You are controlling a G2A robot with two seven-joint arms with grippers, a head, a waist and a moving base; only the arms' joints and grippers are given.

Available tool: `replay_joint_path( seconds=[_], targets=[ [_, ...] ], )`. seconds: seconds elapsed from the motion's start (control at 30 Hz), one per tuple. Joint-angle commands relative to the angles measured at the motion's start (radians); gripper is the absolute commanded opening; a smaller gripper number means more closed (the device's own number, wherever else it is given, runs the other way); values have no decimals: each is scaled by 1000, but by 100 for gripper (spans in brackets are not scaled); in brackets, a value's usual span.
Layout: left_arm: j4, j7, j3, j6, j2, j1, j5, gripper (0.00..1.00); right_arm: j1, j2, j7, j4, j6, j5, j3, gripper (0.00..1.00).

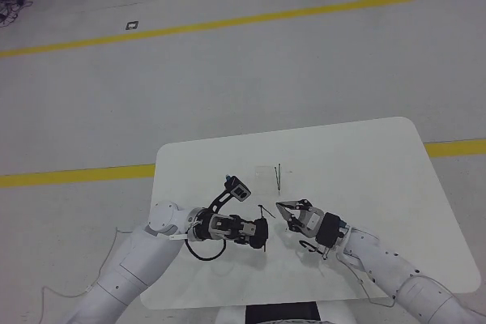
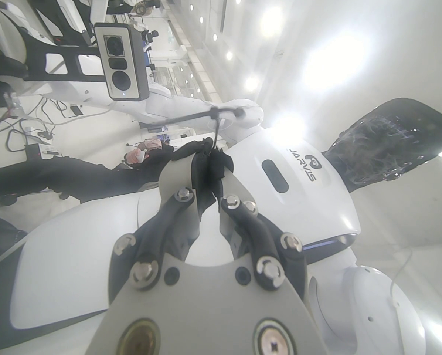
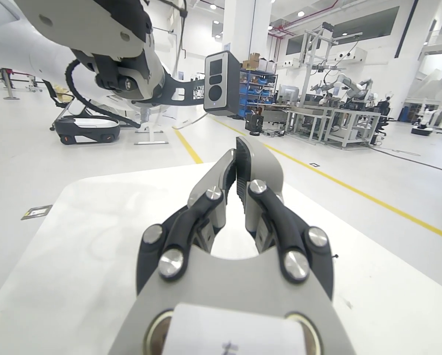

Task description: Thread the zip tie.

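Note:
My left gripper has black-covered fingers and is shut on a thin black zip tie. The tie rises from the fingertips to its small head, where a thin strip crosses it. In the top view the left gripper is held above the near middle of the white table, with the zip tie sticking out toward the right gripper. My right gripper is shut, and I see nothing between its pads. It sits a short way from the zip tie, not touching it.
A spare dark zip tie lies on the table beyond both grippers, next to a faint clear sheet. The table's near edge runs just under both arms. Bare table surface spreads to the right and far side.

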Motion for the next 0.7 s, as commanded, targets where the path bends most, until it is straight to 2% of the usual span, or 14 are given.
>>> replay_joint_path(
  seconds=[0.0,0.27,0.3,0.33,0.43,0.57,0.67],
  targets=[
    [0,0,0,0,0,0,0,0,-1,0,9,-1,0,0,-1,0],
    [0,0,0,0,0,0,0,0,-3,5,8,-9,0,14,-4,0],
    [0,0,0,0,0,0,0,0,-4,7,3,-13,0,14,-7,34],
    [0,0,0,0,0,0,0,0,-5,8,-3,-15,0,18,-11,85],
    [0,0,0,0,0,0,0,0,0,15,-18,-15,0,20,-30,97],
    [0,0,0,0,0,0,0,0,19,23,-24,-14,0,35,-70,65],
    [0,0,0,0,0,0,0,0,34,27,-27,-15,0,52,-95,60]
  ],
)
